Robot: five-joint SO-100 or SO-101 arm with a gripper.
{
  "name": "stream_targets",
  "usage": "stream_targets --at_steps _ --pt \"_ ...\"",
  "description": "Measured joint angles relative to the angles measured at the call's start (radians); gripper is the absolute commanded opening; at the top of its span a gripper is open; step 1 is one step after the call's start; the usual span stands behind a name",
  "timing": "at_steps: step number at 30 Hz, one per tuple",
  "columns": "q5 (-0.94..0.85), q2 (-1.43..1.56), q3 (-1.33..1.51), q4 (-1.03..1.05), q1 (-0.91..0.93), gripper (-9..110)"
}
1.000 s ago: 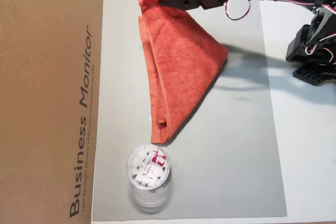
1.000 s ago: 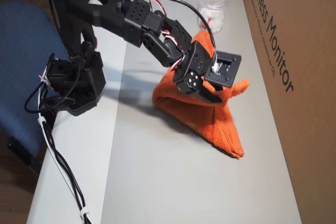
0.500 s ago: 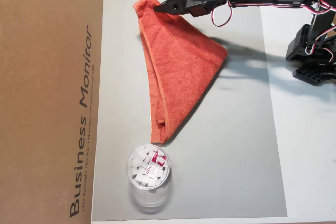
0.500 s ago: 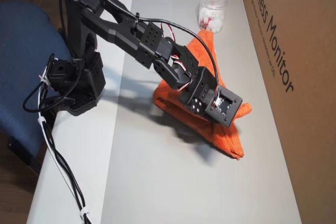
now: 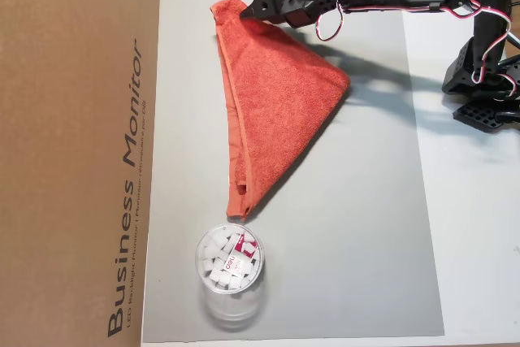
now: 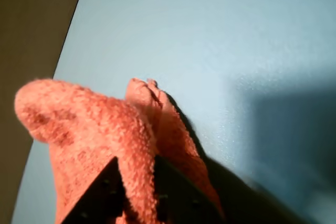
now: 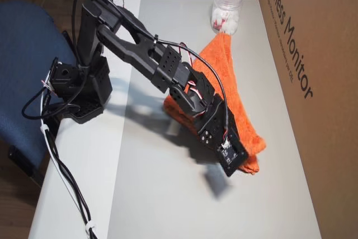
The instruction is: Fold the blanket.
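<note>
The orange-red blanket (image 5: 280, 103) lies on the grey mat (image 5: 366, 225), folded into a triangle with its long edge beside the cardboard box. My gripper (image 5: 246, 13) is at the blanket's top corner in this overhead view, shut on that corner. The wrist view shows the two dark fingers (image 6: 173, 192) of the gripper (image 6: 135, 160) pinching a fuzzy fold of blanket (image 6: 79, 124) just above the mat. In the other overhead view the outstretched arm (image 7: 168, 71) covers part of the blanket (image 7: 235, 93), and the wrist housing hides the fingers.
A tall cardboard box (image 5: 73, 152) printed "Business Monitor" borders the mat (image 7: 168, 205). A clear jar (image 5: 229, 262) of white pieces stands just past the blanket's far tip. The arm base (image 7: 78, 88) sits beside the mat, next to a blue chair (image 7: 22, 71).
The arm has stretched out and come lower, carrying the held corner down toward the mat. The raised layer of blanket has settled flatter onto the one below.
</note>
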Motion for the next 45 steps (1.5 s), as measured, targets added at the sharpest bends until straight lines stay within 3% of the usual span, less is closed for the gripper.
stream_targets --at_steps 6,15,24,31,39,45 --pt "0.163 -0.025 0.0 0.0 0.026 0" --pt "0.245 -0.044 0.0 0.0 0.061 0" --pt "0.245 -0.044 0.0 -0.009 0.063 1" --pt "0.245 -0.044 0.0 -0.009 0.064 17" --pt "0.245 -0.04 0.0 -0.009 0.064 17" --pt "0.067 0.064 0.069 -0.012 0.072 17"
